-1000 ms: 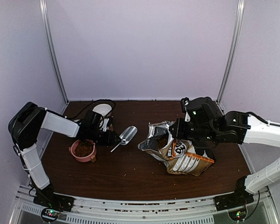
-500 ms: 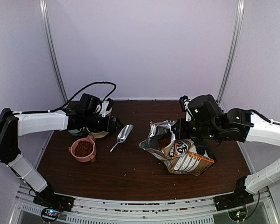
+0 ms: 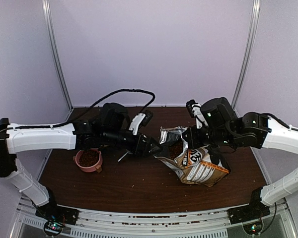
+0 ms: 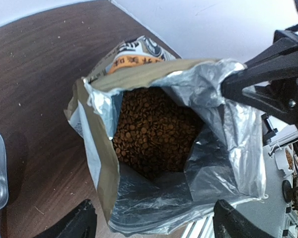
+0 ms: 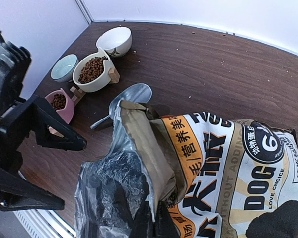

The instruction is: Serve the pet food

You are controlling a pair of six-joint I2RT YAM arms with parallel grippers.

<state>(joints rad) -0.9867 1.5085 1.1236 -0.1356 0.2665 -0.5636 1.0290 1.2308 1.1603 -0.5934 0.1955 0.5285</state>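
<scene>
pet food (image 4: 156,131) lies as a loose brown mass deep inside the foil bag (image 4: 238,139), which stands on the dark table (image 3: 139,186) with its mouth gaping. more of it fills the pink bowl (image 3: 88,159) at the left and a white bowl (image 5: 92,72) further back. beside that white bowl sit a second, bare white bowl (image 5: 114,39) and a pale blue one (image 5: 64,67).

the left gripper (image 3: 155,146) hangs just in front of the bag's mouth with its jaws spread wide and nothing between them. in its wrist view the two black fingertips (image 4: 82,223) sit at the lower corners, framing the opening and the kibble within. whether they touch the foil cannot be told.

the right gripper (image 5: 153,223) is pressed together on the silver lip of the bag, pinching the foil at the far side of the mouth and holding it up.

a metal scoop (image 5: 131,94) lies flat on the table between the bowls and the bag, its bowl end just beside the bag's folded edge. no gripper touches it. stray crumbs dot the wood around it.
</scene>
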